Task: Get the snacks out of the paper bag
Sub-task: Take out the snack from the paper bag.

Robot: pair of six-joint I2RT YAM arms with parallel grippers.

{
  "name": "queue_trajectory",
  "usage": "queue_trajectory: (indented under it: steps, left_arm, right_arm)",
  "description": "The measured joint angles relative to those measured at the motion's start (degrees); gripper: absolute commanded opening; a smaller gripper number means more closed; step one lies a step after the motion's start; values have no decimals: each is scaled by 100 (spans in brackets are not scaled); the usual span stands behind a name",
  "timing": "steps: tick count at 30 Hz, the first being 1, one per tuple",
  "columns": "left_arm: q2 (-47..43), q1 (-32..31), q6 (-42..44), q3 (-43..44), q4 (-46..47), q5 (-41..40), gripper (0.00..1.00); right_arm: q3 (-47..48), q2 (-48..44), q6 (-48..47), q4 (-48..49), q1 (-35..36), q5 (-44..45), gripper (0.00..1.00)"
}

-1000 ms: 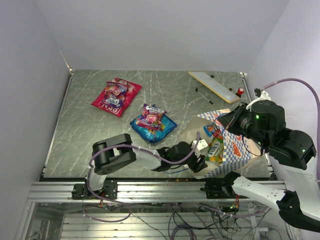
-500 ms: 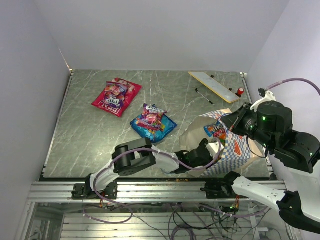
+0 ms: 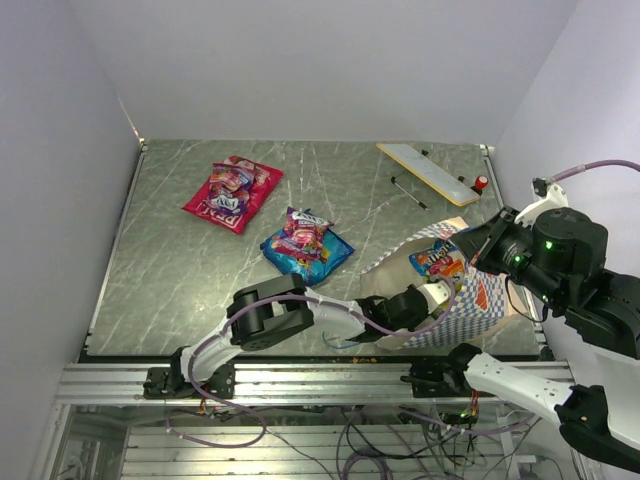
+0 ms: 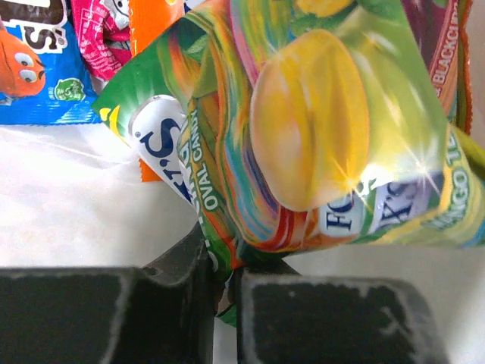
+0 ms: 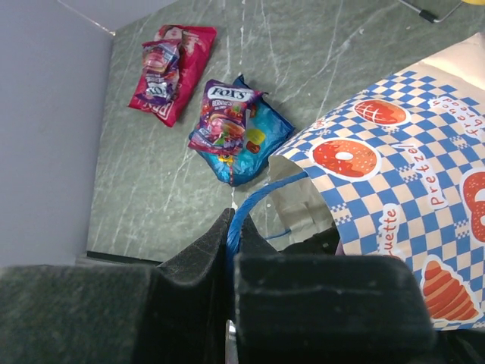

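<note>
The blue-and-white checkered paper bag lies on its side at the right, mouth facing left. My right gripper is shut on its blue string handle, holding the mouth up; from above that gripper sits at the bag's upper edge. My left arm reaches into the mouth, and the left gripper is shut on the lower edge of a yellow-green packet. A blue and orange packet lies behind it, also visible from above. A red-pink packet and a blue packet lie on the table, each with a smaller packet on top.
A flat tan card strip, a thin black stick and a small red object lie at the back right. The metal rail runs along the near table edge.
My left gripper went deeper into the bag, opened wide, then closed on the yellow-green packet. The right gripper drew the handle rightward, shifting the bag's mouth.
</note>
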Motion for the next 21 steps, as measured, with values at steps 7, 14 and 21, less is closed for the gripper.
queue_trajectory:
  steps: [7, 14, 21]
  left_arm:
    - [-748, -7, -24, -286, -984, 4, 7]
    - [-1945, -7, -26, -599, -1797, 44, 7]
    - [-3119, -7, -146, -951, -2601, 223, 7]
  right_arm:
    - [15, -127, -87, -7, 0, 105, 0]
    - [0, -256, -339, 105, 0, 190, 0]
    - [-234, -229, -734, 455, 0, 240, 0]
